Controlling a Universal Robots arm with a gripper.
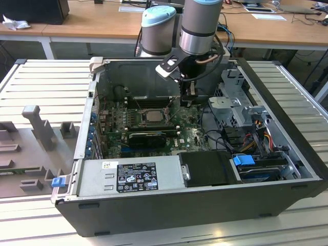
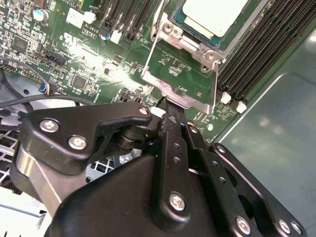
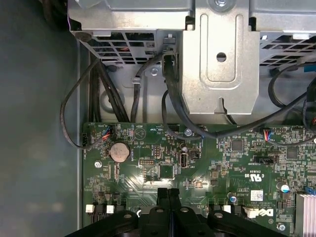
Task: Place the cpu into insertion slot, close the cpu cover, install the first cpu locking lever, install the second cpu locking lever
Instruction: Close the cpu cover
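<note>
The gripper (image 2: 170,104) is clenched, its two fingers pressed flat together. The tips meet the free edge of the cpu cover (image 2: 197,104); whether a lip of metal is nipped between them I cannot tell. The cover stands raised, with the green motherboard (image 2: 94,54) showing through its window. Beyond it the cpu (image 2: 213,14) lies seated in the insertion slot (image 2: 190,45), near the board's middle, with memory slots (image 2: 256,54) just beside.

The risk, as I judge it: on so thin an edge the tips could slip, dropping the cover crooked onto the chip or skidding into small parts nearby.

The second wrist view gives that contact. The first wrist view gives the board's edge by the drive cage (image 3: 219,64), where cables (image 3: 170,98) could snag. The exterior view gives the arm (image 1: 200,25) reaching into the case (image 1: 205,205)
</note>
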